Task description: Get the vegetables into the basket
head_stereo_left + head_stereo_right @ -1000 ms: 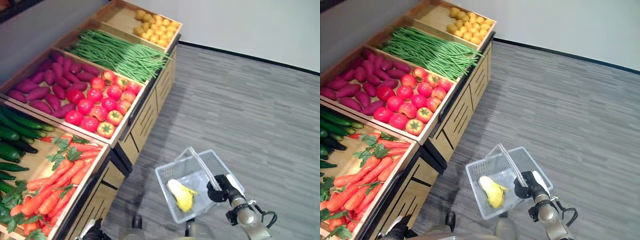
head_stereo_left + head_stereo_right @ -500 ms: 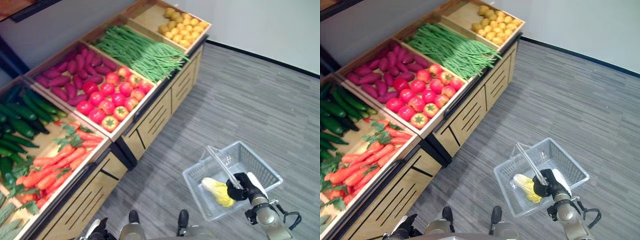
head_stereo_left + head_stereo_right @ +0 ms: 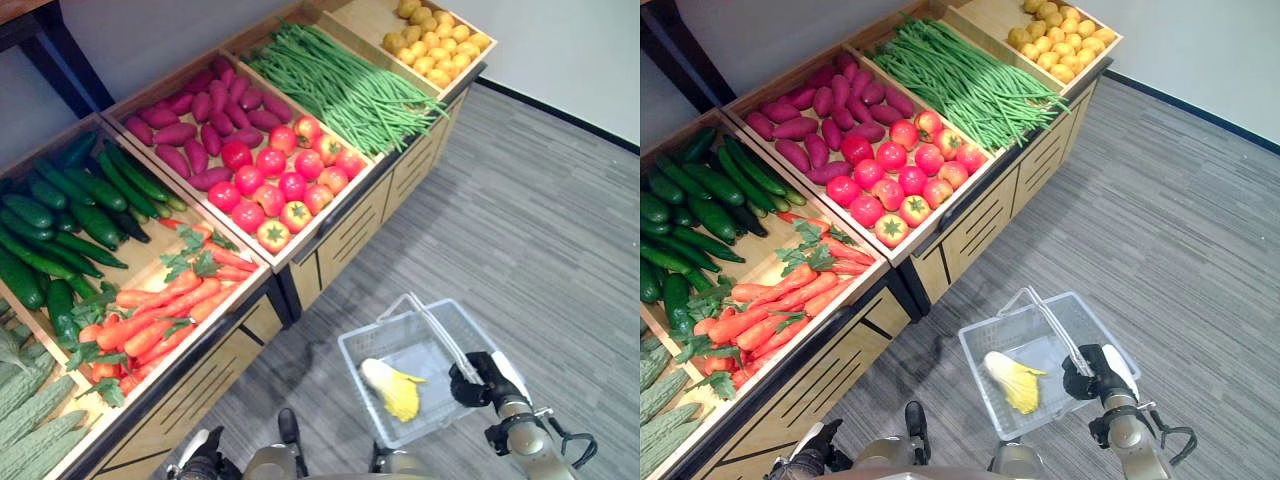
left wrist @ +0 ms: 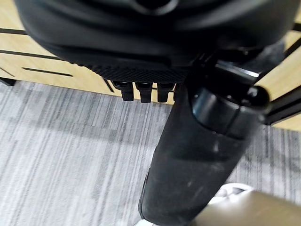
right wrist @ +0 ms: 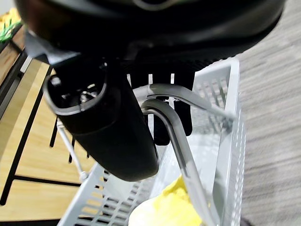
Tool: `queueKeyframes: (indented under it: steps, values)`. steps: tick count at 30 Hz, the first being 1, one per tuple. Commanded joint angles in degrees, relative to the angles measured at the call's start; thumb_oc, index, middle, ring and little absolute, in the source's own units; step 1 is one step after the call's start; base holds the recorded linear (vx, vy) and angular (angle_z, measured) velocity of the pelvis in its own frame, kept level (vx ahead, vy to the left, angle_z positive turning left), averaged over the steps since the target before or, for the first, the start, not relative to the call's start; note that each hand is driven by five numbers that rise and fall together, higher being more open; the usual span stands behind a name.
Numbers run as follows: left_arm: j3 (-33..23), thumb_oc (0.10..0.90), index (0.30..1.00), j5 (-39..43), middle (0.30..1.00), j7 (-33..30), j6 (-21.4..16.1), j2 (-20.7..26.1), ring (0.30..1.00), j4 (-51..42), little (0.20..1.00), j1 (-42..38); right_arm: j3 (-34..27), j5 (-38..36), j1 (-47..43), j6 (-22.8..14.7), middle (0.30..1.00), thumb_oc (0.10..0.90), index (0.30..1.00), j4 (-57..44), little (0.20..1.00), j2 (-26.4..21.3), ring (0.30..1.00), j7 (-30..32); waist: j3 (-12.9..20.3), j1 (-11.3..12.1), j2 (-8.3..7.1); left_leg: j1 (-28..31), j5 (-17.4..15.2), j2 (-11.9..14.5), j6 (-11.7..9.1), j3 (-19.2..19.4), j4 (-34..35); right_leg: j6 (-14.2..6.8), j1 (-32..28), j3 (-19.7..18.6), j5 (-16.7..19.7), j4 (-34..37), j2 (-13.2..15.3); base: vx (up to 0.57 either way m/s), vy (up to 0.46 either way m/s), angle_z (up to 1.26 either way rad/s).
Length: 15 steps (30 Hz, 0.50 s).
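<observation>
Right now the right hand (image 3: 1092, 372) has its fingers curled round the grey wire handles (image 5: 175, 123) of the pale translucent plastic shopping basket (image 3: 372, 347), carrying it off the grey striped floor (image 3: 540, 230). One veg is already inside: a yellow-white leafy cabbage-like piece (image 3: 392, 386), lying near the basket's left side. Left hand (image 4: 141, 92) hangs low by the stand front, fingers open, nothing in them.

Rest of the veg sits on the sloped wooden display stand (image 3: 960, 225) to the left: orange carrots w/ green tops (image 3: 160, 312) nearest, dark green cucumbers (image 3: 70, 215) far-left of those, red tomatoes (image 3: 285, 180), purple sweet potatoes (image 3: 195, 125), long green beans (image 3: 350, 85), small yellow round ones (image 3: 440, 25) farthest.

Step, IMO: carry the basket closer, then pick w/ the left. Keep the handle grip firm and the basket level so the cabbage doesn't slide; bring the basket's left rim just beside the stand edge, below the carrot bin, w/o knocking the wood.

Room: open floor right and far of the basket, so plenty of swing space there. Tight side is the left, near the stand's dark front edge (image 3: 285, 300).
</observation>
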<state>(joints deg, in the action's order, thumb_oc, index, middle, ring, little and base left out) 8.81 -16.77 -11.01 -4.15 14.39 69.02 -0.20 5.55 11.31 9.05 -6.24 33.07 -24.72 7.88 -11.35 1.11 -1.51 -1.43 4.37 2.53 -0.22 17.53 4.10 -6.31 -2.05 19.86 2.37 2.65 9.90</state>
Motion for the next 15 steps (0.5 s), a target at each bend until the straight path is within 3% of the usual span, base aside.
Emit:
queueKeyframes:
  steps: [1,2,3,6,7,8,11,12,14,15]
  values:
    - [-1.8,0.9,1.0,1.0,1.0,-1.2,-0.4,3.2,1.0,2.7,1.0,-1.2,-2.3,-1.0,-5.3,-3.7,0.3,0.4,0.3,-4.2,0.3,-2.1,0.3,3.7,2.2,1.1,-4.05,-0.2,-2.4,1.3,-0.3,-1.8,-3.2,-3.3,1.1,-4.2,2.6,-7.6,3.2,0.04,0.132,0.1]
    - [-2.1,0.9,1.0,1.3,1.0,-1.4,-0.4,3.8,1.0,2.8,1.0,-1.3,-2.0,-1.2,-6.3,-3.6,0.3,0.4,0.3,-2.9,0.3,-1.8,0.3,4.1,1.7,1.3,-4.2,0.4,-2.5,0.6,0.5,-2.2,-2.7,-3.9,3.0,-5.6,4.3,-12.3,4.0,0.04,0.131,0.11]
    - [-2.1,0.9,1.0,1.3,1.0,-1.4,-0.4,3.8,1.0,2.8,1.0,-1.4,-2.0,-1.2,-6.4,-3.6,0.3,0.4,0.3,-2.9,0.3,-1.7,0.3,4.1,1.9,1.4,-4.21,0.1,-2.3,0.7,0.5,-2.2,-2.7,-3.8,3.2,-5.7,4.4,-12.2,3.9,0.04,0.125,0.09]
    - [-1.9,0.9,1.0,1.6,1.0,-1.3,-0.4,4.6,1.0,2.2,1.0,-1.7,-1.9,-1.8,-6.5,-3.7,0.3,0.4,0.3,-3.2,0.3,-1.6,0.3,4.0,1.4,0.6,-3.94,1.2,-2.0,0.1,0.9,-4.6,-0.7,-3.7,6.3,-10.9,5.5,-15.9,1.9,0.07,0.041,0.21]
    - [-2.1,0.9,1.0,2.1,1.0,-1.3,-0.7,5.0,1.0,2.1,1.0,-2.0,-1.8,-1.8,-6.5,-3.7,0.3,0.4,0.3,-3.9,0.3,-1.6,0.3,3.9,1.4,0.0,-3.63,1.8,-1.8,0.2,0.6,-6.1,0.1,-3.1,7.7,-14.3,4.8,-13.2,0.7,0.12,-0.034,0.59]
    - [-2.0,0.9,1.0,2.2,1.0,-1.4,-0.8,5.1,1.0,2.3,1.0,-2.3,-1.9,-1.9,-6.6,-3.7,0.3,0.4,0.3,-3.8,0.3,-1.6,0.3,4.0,1.3,-0.2,-3.44,2.0,-1.9,0.4,0.2,-6.8,0.1,-3.0,8.0,-15.1,4.7,-11.6,0.7,0.19,-0.121,0.92]
    - [-2.1,0.9,1.0,2.5,1.0,-1.3,-1.0,5.2,1.0,4.3,1.0,-3.4,-1.7,-1.9,-6.6,-3.9,0.3,0.4,0.3,-4.3,0.3,-1.3,0.3,4.1,1.0,-2.1,-3.82,4.4,-3.3,1.5,-1.5,-11.4,0.1,-3.9,10.4,-22.3,7.7,-4.6,2.0,0.23,-0.252,0.89]
    - [-1.9,0.9,1.0,2.5,1.0,-1.2,-1.0,5.2,1.0,4.1,1.0,-3.4,-1.8,-1.8,-6.4,-3.9,0.3,0.4,0.3,-4.3,0.3,-1.4,0.3,3.9,1.0,-2.3,-3.94,4.8,-3.6,1.6,-1.7,-12.0,-0.2,-4.1,10.7,-23.1,8.2,-4.7,2.0,0.18,-0.319,1.24]
    - [-2.2,0.9,1.0,3.2,1.0,-1.2,-1.0,5.1,1.0,4.2,1.0,-3.3,-1.4,-1.5,-5.9,-4.0,0.3,0.4,0.3,-4.9,0.3,-1.6,0.3,3.1,1.7,-2.0,-4.22,5.3,-3.1,3.3,-3.1,-13.7,0.0,-3.3,8.8,-21.3,5.5,-4.4,0.7,0.13,-0.497,1.18]
    - [-2.5,0.9,1.0,4.2,1.0,-1.1,-1.0,4.7,1.0,4.2,1.0,-3.0,-0.7,-1.5,-6.4,-4.2,0.3,0.4,0.3,-5.1,0.3,-2.9,0.3,2.4,2.4,-1.6,-3.47,4.6,-1.4,6.1,-4.5,-15.3,0.1,-1.9,7.7,-19.2,3.7,-4.5,-1.6,0.09,-0.575,0.92]
